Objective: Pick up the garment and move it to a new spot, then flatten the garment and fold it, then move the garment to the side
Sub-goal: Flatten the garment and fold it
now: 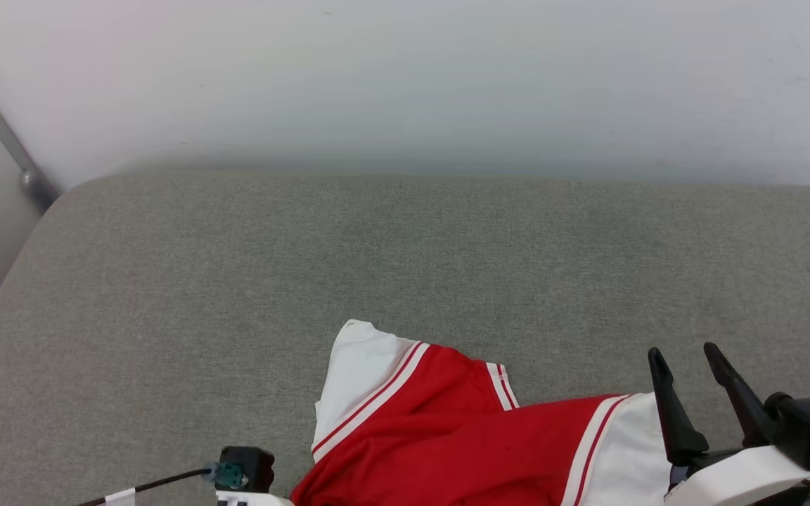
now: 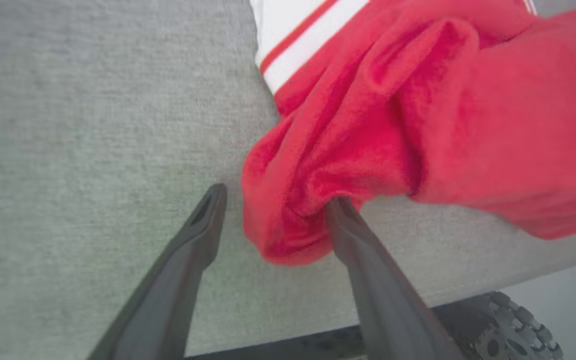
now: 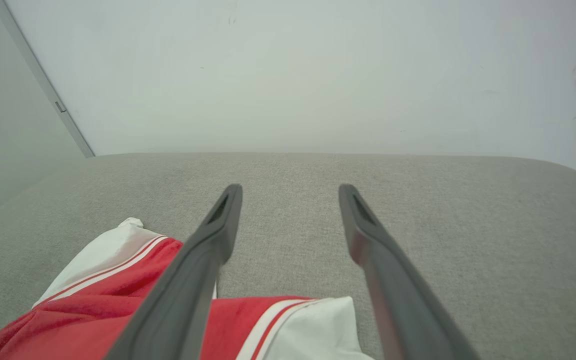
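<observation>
Garment [image 1: 447, 436] lies crumpled at the near edge of the cushion [image 1: 405, 246]. We note left gripper [image 2: 278, 197] jaws apart, a red fold between them, touching one finger. Right gripper [image 1: 683, 349] jaws apart above the garment's right white sleeve, gripping nothing.

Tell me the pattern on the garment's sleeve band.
Red-and-white stripes on the sleeve band, clearest in the head view.
</observation>
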Tool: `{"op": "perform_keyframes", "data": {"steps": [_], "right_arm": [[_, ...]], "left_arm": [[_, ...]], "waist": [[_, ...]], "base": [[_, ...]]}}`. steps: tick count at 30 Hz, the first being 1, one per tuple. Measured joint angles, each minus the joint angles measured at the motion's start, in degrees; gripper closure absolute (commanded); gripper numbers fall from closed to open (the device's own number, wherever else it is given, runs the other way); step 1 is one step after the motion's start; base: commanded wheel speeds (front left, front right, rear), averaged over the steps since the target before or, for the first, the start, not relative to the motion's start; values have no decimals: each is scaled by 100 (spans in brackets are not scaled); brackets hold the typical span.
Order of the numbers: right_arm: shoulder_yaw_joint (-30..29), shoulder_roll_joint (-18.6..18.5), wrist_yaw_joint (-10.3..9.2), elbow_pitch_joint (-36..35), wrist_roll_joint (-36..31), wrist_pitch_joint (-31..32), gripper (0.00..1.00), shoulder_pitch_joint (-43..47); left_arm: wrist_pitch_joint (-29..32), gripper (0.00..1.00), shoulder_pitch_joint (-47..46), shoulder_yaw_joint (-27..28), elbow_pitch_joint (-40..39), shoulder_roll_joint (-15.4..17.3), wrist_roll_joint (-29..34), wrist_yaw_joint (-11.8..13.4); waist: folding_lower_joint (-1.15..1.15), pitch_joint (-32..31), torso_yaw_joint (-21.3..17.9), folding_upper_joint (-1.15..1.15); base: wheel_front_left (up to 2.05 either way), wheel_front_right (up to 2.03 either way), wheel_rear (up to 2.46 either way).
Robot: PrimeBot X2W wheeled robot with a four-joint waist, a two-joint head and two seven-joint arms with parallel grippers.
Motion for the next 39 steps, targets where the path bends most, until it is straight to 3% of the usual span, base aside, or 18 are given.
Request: {"op": "perform_keyframes", "data": {"steps": [16, 21, 26, 30, 39], "right_arm": [[-180, 2, 0, -11, 2, 24, 0, 65], [-229, 3, 0, -26, 5, 51, 0, 78], [-236, 3, 0, -81, 11, 70, 0, 65], [-223, 4, 0, -171, -1, 93, 0, -1], [-131, 5, 0, -231, -94, 41, 0, -423]], "left_arm": [[-2156, 0, -649, 647, -713, -54, 703, -31], [-2586, 0, -698, 816, -755, -60, 766, -1], [-2682, 0, -909, 945, -767, -15, 797, -9], [-2505, 0, -1290, 981, -720, 41, 698, -172], [-1421, 0, -2282, 867, 218, 252, 179, -982]], "waist": [[0, -116, -17, 0], [0, -111, -70, 0], [0, -29, -133, 0], [0, 140, -177, 0], [0, 738, -396, 0]], "base": [[0, 0, 0], [0, 0, 0], [0, 0, 0], [0, 0, 0], [0, 0, 0]]}}
